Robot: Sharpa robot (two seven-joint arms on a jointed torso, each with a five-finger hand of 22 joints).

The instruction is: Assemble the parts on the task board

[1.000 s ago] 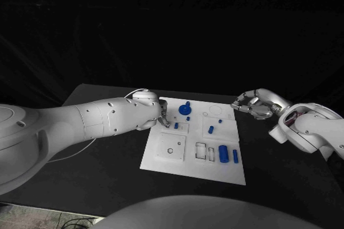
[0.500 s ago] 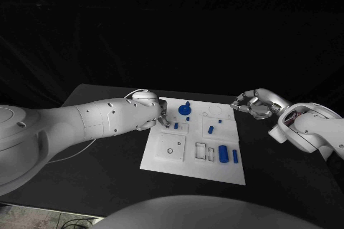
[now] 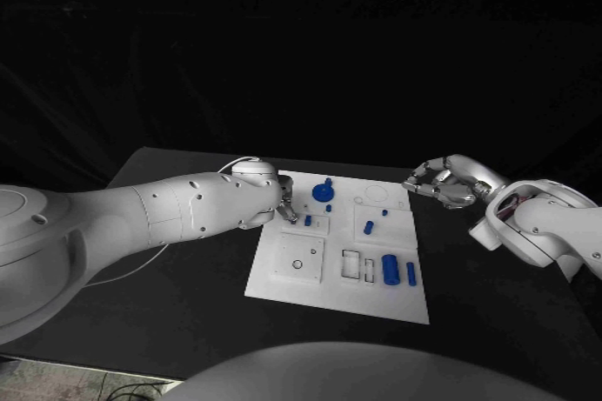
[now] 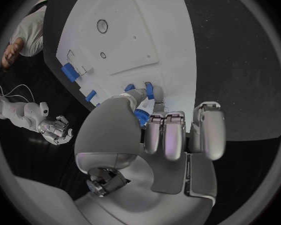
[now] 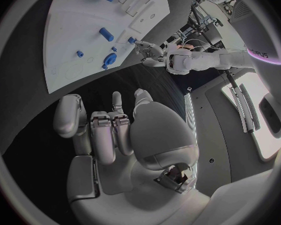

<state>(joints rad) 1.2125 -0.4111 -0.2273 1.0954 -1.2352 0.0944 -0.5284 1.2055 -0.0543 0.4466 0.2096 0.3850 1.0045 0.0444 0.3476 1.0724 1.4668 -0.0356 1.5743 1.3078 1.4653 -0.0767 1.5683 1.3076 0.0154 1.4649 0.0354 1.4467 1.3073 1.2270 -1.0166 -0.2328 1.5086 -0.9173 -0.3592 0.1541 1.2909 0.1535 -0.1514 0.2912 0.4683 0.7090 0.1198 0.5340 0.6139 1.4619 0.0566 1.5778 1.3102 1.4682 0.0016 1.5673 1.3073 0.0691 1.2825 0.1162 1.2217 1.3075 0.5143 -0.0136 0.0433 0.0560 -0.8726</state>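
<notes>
The white task board (image 3: pixel 301 279) lies mid-table, with a round blue part (image 3: pixel 324 192) near its far edge and a blue cylinder (image 3: pixel 391 269) and a thin blue bar (image 3: pixel 411 274) on its near right. My left hand (image 3: pixel 278 205) is at the board's far left edge. In the left wrist view the left hand (image 4: pixel 159 135) pinches a small blue part (image 4: pixel 140 116) between thumb and fingers, just over the board (image 4: pixel 128 30). My right hand (image 3: pixel 439 185) hangs off the board's far right corner, fingers curled in on nothing; the right wrist view shows that hand (image 5: pixel 122 130) above bare table.
More small blue parts stand on the board, one (image 3: pixel 369 227) near its middle and one (image 3: pixel 307 219) beside my left fingers. Recesses (image 3: pixel 301 263) mark the board's near half. Black table surrounds the board, and its far edge runs close behind both hands.
</notes>
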